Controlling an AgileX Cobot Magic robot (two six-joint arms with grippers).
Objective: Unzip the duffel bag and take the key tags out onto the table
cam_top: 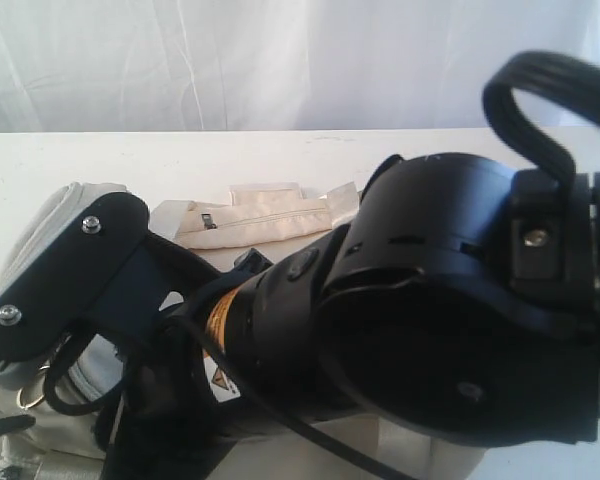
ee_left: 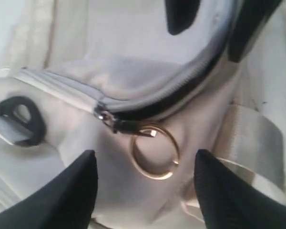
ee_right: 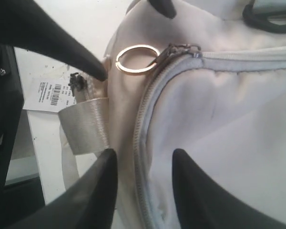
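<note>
The cream duffel bag (cam_top: 270,222) lies on the white tabletop (cam_top: 280,155). In the exterior view it is mostly hidden behind the black right arm, and the right arm's bulky joint (cam_top: 450,310) fills much of the frame.

The left end effector (ee_left: 144,153) hangs just above the bag with its fingers spread wide and nothing clamped between them. Under the gap lies a gold ring (ee_left: 155,175), hooked to the zipper slider (ee_left: 105,116). A dark strip runs beside the grey zip from the slider onward; I cannot tell whether that stretch is open. A black strap ring (ee_left: 34,126) sits on the fabric off to one side.

The right end effector (ee_right: 144,153) is also apart, its two fingers straddling the curved grey zip (ee_right: 142,143) without pinching it. The same gold ring and slider lie beyond its tips, at the corner of the bag. Beside that corner a loop of webbing handle (ee_right: 83,126) stands out from the bag, and past it a barcode label (ee_right: 50,94) rests on the tabletop.
</note>
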